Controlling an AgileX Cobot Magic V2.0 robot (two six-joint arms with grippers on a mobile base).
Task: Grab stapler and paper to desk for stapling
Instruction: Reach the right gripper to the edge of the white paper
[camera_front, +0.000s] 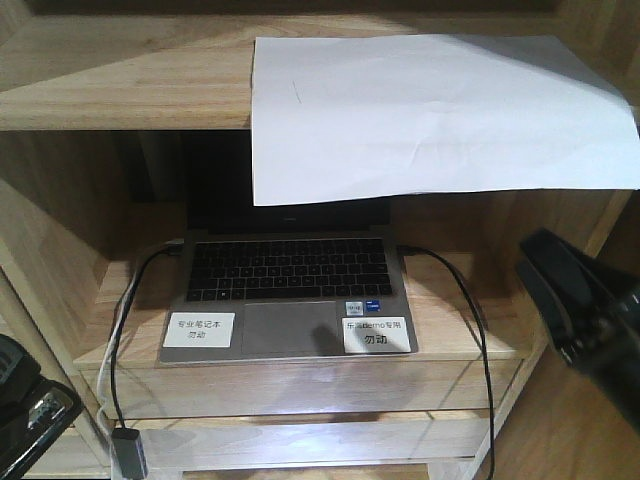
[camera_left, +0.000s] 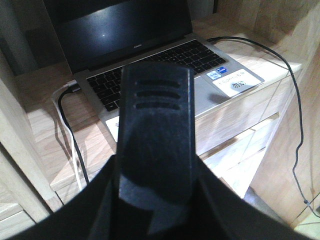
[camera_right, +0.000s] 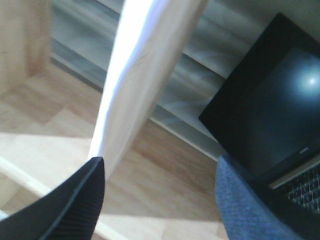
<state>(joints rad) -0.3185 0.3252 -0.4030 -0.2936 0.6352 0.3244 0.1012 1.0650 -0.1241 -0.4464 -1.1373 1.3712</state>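
Paper (camera_front: 430, 115) lies on the top board of the shelf (camera_front: 130, 80), right of centre; its near part overhangs the board's front edge and hangs down over the top of the laptop (camera_front: 290, 280) screen; sheet lightly creased, lower edge free.

Laptop sits open in the compartment below, keyboard toward the near side; two white labels (camera_front: 199, 328) with printed text sit on the palm rest either side of the touchpad; a black cable (camera_front: 470, 310) leaves its right side and drops over the ledge front; another runs off the left side down to a small grey adapter (camera_front: 130, 450).

Right pincer (camera_front: 575, 310) hovers at the near right, below the paper's right corner and apart from it; in the right wrist view its two fingers (camera_right: 65, 205) stand wide apart, released, nothing between them; beyond the gap the paper shows as a white slanted strip on a wood-toned band, not touched by either finger; the dark laptop screen is to the right.

Left pincer (camera_front: 30, 415) is low at the near left corner, clear of the shelf contents; the left wrist view shows only one broad black ribbed part in front of the laptop, so cannot tell whether it is released or clenched.
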